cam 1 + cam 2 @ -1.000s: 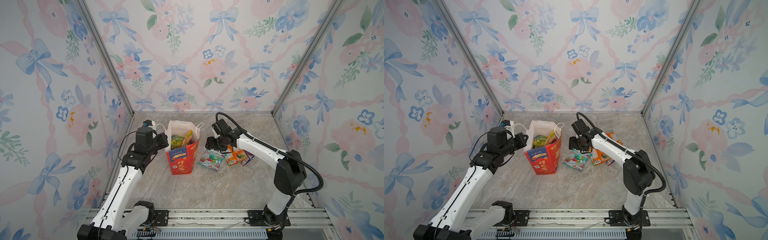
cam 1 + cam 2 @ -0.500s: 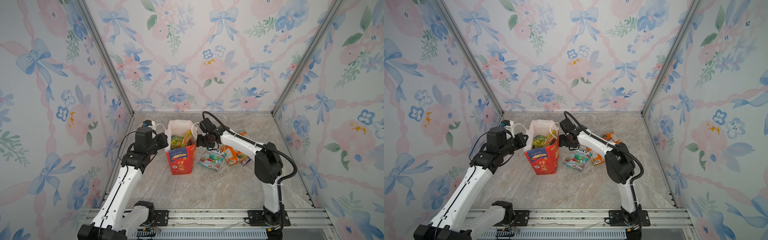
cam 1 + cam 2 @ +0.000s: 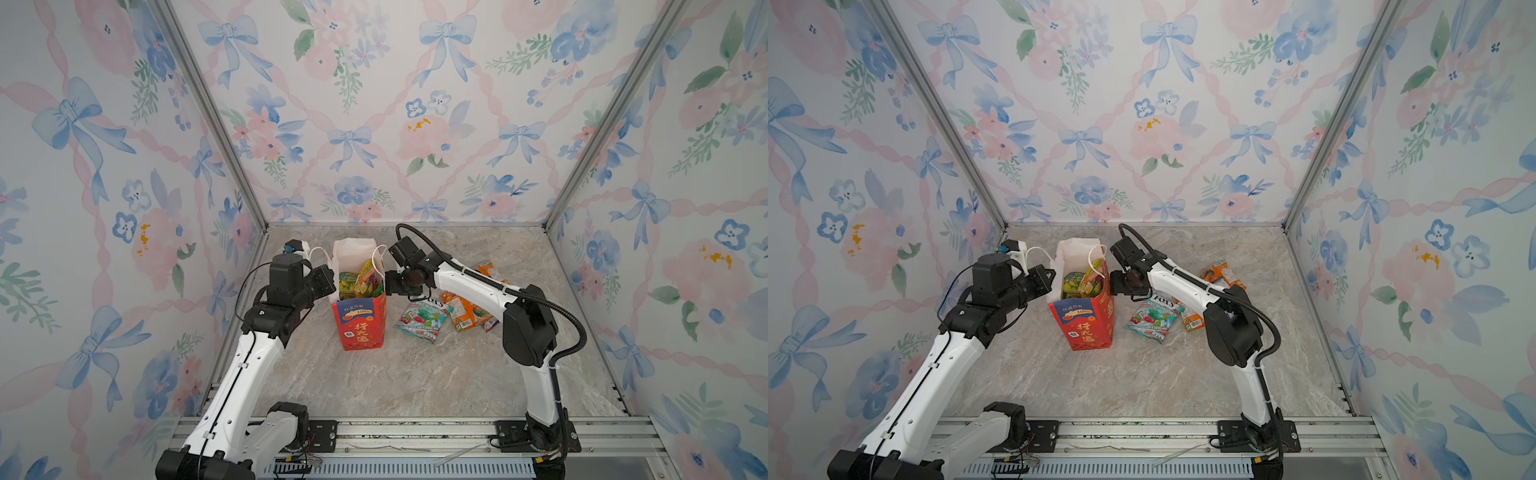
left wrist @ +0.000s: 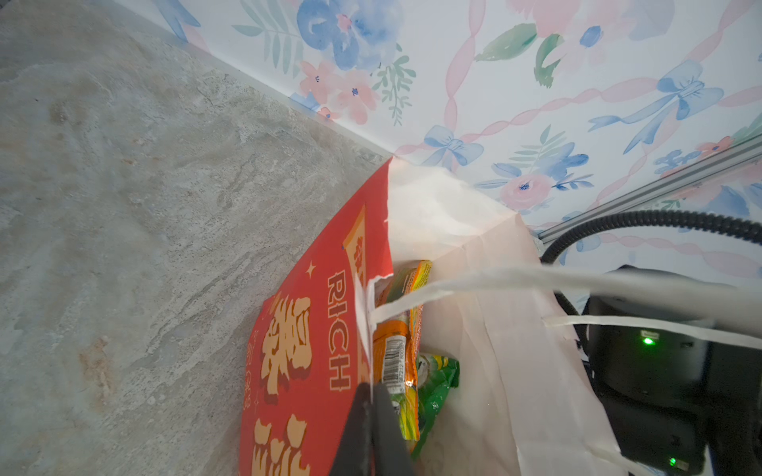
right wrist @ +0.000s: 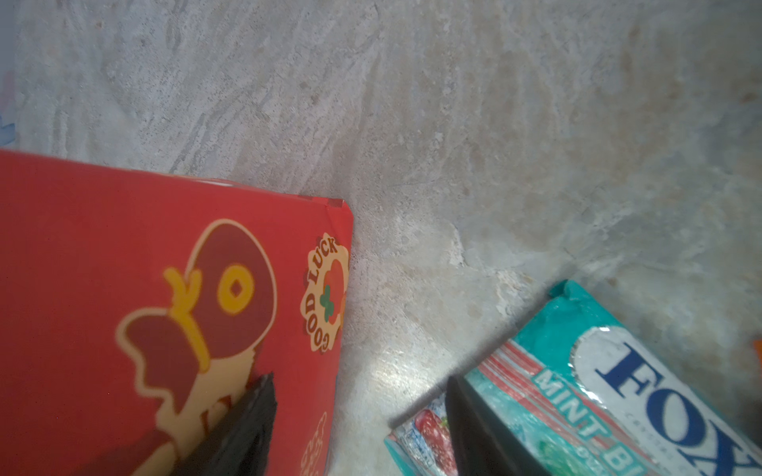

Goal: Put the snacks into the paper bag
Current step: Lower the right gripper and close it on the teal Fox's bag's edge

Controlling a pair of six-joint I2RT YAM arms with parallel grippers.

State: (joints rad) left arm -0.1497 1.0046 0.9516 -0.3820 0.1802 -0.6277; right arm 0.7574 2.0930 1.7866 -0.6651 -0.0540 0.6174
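Red paper with gold characters and a blue label makes up the paper bag (image 3: 362, 328), which stands upright near the middle of the marbled surface (image 3: 415, 382) with its white-lined mouth open.

The left end effector (image 3: 329, 287) meets the bag's rim on its 9 o'clock side. In the left wrist view its dark fingers (image 4: 358, 432) are pressed together on the edge of the bag's wall, so it is clamped on the paper bag. A white string handle (image 4: 495, 280) runs across the mouth in that view.

Several snacks stand on end inside the bag. Among them are a green packet (image 4: 437, 383) and an orange packet (image 4: 396, 350) with a barcode, both leaning against the wall near the clamped edge.

The right end effector (image 3: 390, 284) is at the bag's 3 o'clock side, level with the upper wall. Its jaws are apart with nothing between them. In the right wrist view one finger (image 5: 243, 428) lies in front of the red side wall and the other over the edge of a packet.

That packet is the teal FOX'S mint packet (image 3: 419, 320), lying flat on the surface just beside the bag at its 3 o'clock. Farther out the same way are overlapping orange packets (image 3: 461, 309), with a purple packet (image 3: 491, 325) showing at their outer edge. A lone orange packet (image 3: 489, 269) lies at about 2 o'clock from the bag, nearer the back wall.
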